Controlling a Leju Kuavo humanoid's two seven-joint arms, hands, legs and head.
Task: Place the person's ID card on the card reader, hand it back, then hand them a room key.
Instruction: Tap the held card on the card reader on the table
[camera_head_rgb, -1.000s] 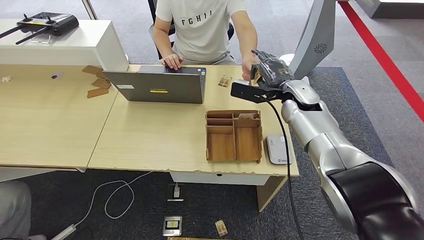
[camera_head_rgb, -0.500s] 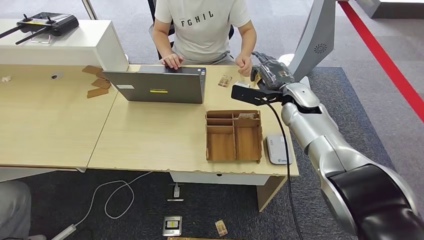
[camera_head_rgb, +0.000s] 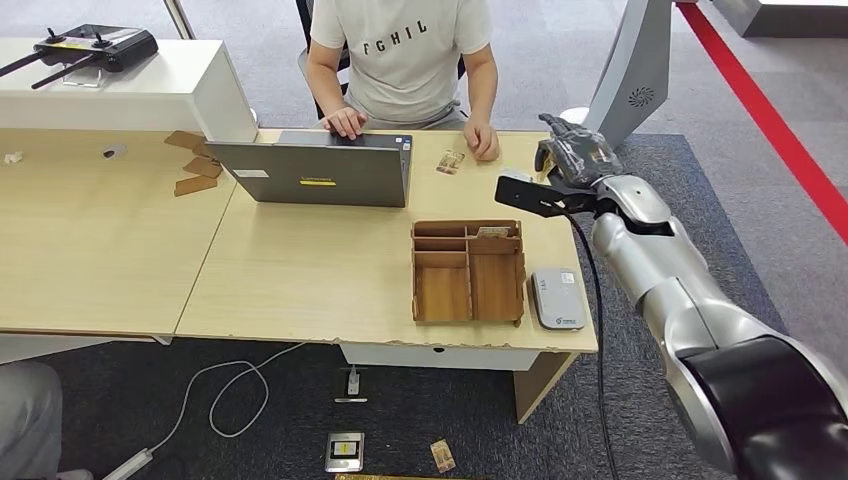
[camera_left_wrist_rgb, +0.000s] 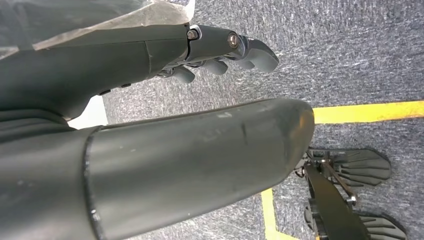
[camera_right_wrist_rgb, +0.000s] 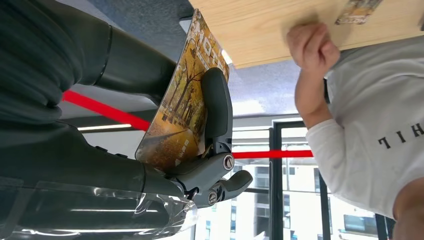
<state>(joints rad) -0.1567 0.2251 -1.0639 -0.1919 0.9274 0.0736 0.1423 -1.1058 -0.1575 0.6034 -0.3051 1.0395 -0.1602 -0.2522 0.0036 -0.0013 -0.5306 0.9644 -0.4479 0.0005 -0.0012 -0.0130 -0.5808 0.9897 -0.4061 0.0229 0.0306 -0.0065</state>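
Right hand (camera_head_rgb: 570, 160): pulled back from the person toward the right of the frame since a second ago; it hangs over the worktop's (camera_head_rgb: 300, 270) far right corner with the card pinched between thumb and fingers.
Card (camera_right_wrist_rgb: 182, 105): the wrist view shows an autumn-tree print, a finger (camera_right_wrist_rgb: 216, 107) pressed flat on its face. So the card has changed hands and the robot has it.
Person's hand (camera_head_rgb: 484, 142): a moment back it was up at the robot's fingers; now it rests as a fist on the worktop, apart from the robot's hand.
Reader (camera_head_rgb: 557, 298): the grey slab at the lower right of the worktop, just beside the wooden tray (camera_head_rgb: 468, 271), nothing on it yet.
Meaning: pickup looks done; my guess is the next job is swinging the card down toward me and laying it flat on the reader.
Risk: the card is only pinched between thumb and fingers, so it could slip on the way.
Left hand (camera_left_wrist_rgb: 225, 47): hanging by the floor, fingers open and nearly straight, holding nothing.
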